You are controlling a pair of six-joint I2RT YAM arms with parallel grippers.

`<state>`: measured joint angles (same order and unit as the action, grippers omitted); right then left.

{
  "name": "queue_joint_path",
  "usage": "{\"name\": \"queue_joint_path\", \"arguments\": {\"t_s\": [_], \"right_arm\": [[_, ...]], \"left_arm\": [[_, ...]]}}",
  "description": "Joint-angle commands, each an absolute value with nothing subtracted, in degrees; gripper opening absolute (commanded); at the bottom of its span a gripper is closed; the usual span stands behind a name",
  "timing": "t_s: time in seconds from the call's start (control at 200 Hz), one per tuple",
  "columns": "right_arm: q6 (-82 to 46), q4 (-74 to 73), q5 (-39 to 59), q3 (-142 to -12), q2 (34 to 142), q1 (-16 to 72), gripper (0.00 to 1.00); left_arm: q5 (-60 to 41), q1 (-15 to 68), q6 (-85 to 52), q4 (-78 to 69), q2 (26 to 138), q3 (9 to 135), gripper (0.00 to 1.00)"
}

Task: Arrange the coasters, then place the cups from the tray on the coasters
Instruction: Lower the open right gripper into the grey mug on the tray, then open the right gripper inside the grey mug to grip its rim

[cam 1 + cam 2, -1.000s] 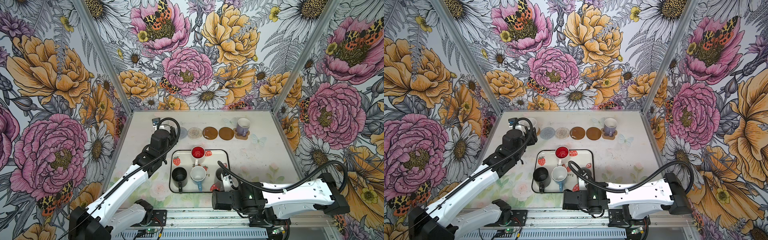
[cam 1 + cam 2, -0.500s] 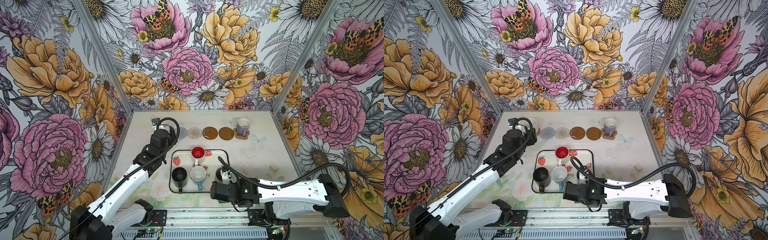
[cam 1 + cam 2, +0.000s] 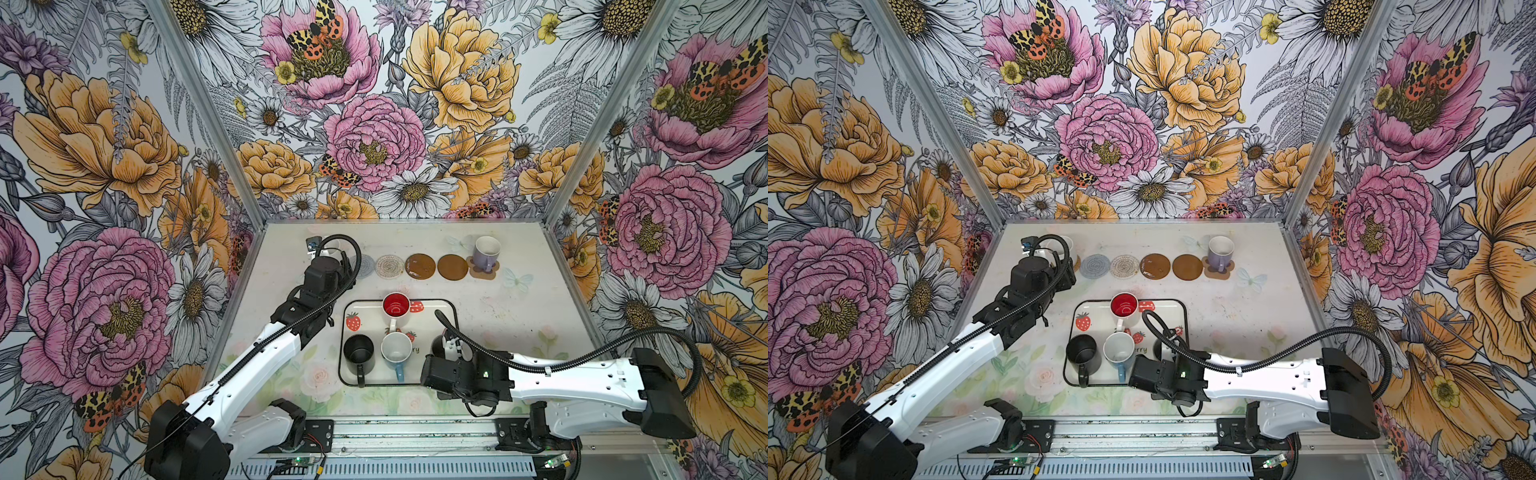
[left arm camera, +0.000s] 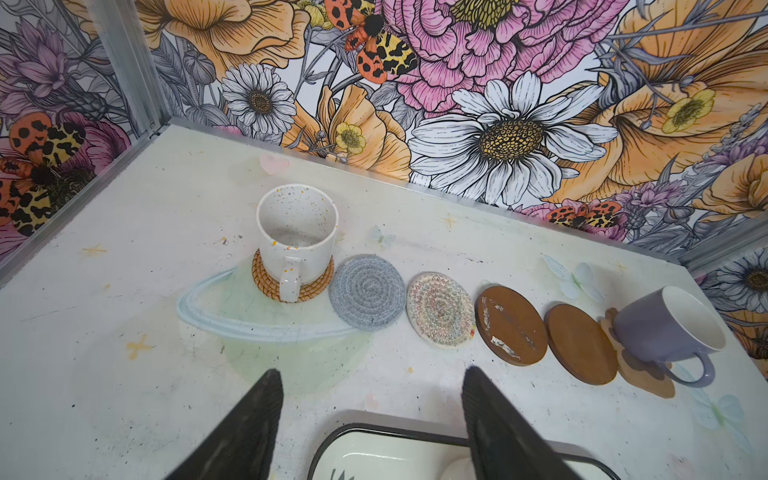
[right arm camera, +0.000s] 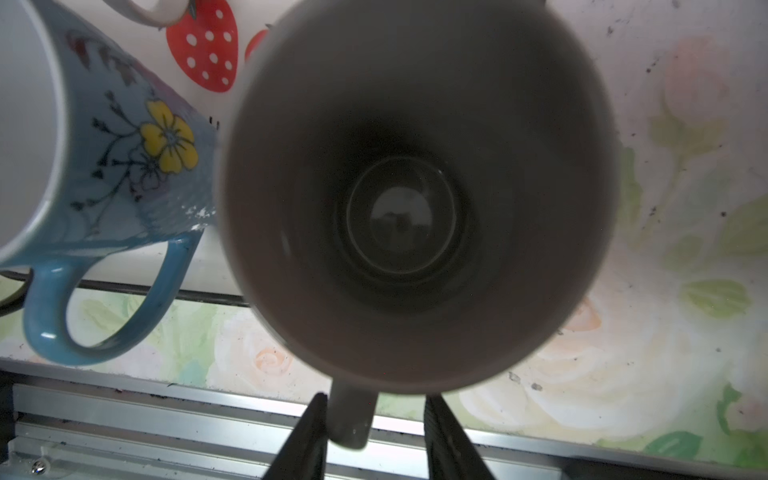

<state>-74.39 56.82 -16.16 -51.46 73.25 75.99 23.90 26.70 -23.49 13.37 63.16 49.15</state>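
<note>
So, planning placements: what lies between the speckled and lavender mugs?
A blue-grey woven coaster, a beaded coaster and two brown discs, all empty, in the left wrist view.

"What stood around the worktop (image 3: 519, 316)?"
"Walls (image 3: 374, 137) full of big pink and orange flowers."
"And on the worktop itself?"
"A faint painted butterfly (image 3: 516, 279) and pale roses (image 3: 318, 376). A metal rail (image 3: 415, 432) ran along the front."

Top views: high front, share table (image 3: 519, 299). Left wrist oblique rearward; right wrist close, downward.
</note>
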Motion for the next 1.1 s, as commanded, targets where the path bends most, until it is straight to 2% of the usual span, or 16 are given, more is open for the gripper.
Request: {"name": "queue_joint_path", "arguments": {"t_s": [0.0,0.685,0.901,1.096], "right_arm": [[-72.72,56.14,-16.00,-50.94,73.44,75.12,0.39],[-65.83,55.99,-14.34,-53.45,78.88,70.15,0.26],[-64.45,55.72,-14.07,-53.91,79.95,69.27,0.15],[-63.98,55.72,-13.63,-54.29,80.60,69.17,0.00]], "left_arm": [[22.51,26.13,-24.17,11.34,63.36,48.71,0.70],[21.86,25.49,-24.17,11.07,65.04,49.09,0.69],[21.77,25.32,-24.18,11.07,65.17,49.13,0.68],[21.75,25.31,-24.21,11.16,65.14,49.13,0.68]]}}
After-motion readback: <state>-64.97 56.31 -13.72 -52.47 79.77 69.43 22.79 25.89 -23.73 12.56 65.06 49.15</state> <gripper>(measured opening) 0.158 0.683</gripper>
